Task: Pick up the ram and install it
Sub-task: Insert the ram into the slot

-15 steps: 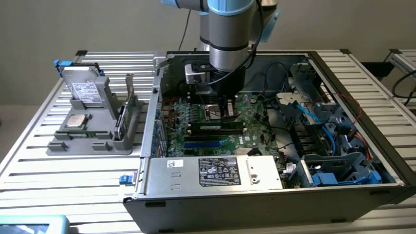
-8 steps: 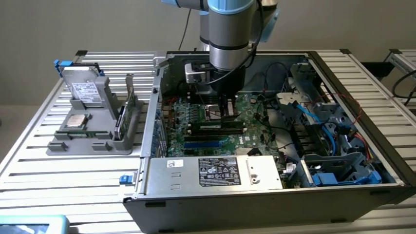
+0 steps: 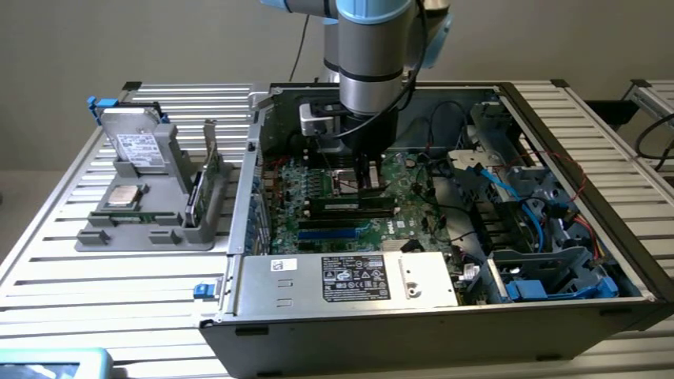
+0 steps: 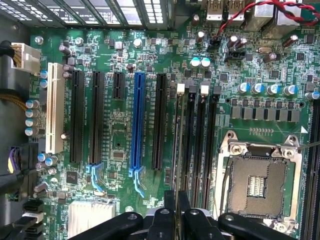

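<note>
Beige wall [image 3: 158, 39], slatted metal table [image 3: 106, 276]

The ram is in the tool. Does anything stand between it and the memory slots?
Nothing visible does. The tool holds the ram edge-on directly over the black memory slots, beside the open processor socket. The slots look bare, and no cable crosses them.

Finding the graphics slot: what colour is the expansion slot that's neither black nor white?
Blue: that expansion slot, clearest in the wrist view.
</note>
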Controlling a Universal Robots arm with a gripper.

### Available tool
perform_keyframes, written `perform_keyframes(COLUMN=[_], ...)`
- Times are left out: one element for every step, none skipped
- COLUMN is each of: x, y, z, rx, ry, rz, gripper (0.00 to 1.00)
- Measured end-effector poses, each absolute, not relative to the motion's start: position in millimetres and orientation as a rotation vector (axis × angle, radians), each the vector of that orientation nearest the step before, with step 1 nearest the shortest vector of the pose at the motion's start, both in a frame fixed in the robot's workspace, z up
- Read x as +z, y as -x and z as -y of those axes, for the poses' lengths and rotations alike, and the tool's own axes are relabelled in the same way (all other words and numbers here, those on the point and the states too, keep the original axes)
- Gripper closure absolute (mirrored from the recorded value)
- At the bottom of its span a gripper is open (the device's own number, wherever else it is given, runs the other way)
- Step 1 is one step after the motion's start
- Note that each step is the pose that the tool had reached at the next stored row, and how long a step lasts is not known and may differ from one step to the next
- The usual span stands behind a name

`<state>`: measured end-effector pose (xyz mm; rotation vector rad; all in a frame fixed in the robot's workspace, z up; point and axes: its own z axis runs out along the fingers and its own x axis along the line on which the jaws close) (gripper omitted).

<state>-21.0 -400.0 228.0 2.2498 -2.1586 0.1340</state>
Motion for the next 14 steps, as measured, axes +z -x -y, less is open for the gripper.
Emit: perform_keyframes(x=[228.0,228.0,228.0,227.9,227.8,227.7,227.6,227.6,227.5,227.5,227.5,227.5,227.4,227.5], y=[21.0,21.0,21.0,21.0,21.1,21.2,21.3,21.5,21.8,22.1,22.3,22.5,22.6,22.7], z=[400.0,400.1,400.1,400.1,400.1,400.1,400.1,400.1,400.1,400.0,400.0,400.0,400.0,399.9], rx=[0.135,0.136,0.137,0.138,0.139,0.139,0.140,0.140,0.141,0.141,0.141,0.141,0.142,0.142], ry=[-2.250,-2.250,-2.251,-2.251,-2.251,-2.252,-2.252,-2.252,-2.252,-2.252,-2.252,-2.252,-2.253,-2.253], rz=[2.159,2.159,2.160,2.160,2.160,2.161,2.161,2.161,2.161,2.161,2.162,2.162,2.162,2.162], gripper=[0.86,0.86,0.86,0.86,0.86,0.86,0.86,0.86,0.86,0.86,0.86,0.86,0.86,0.86])
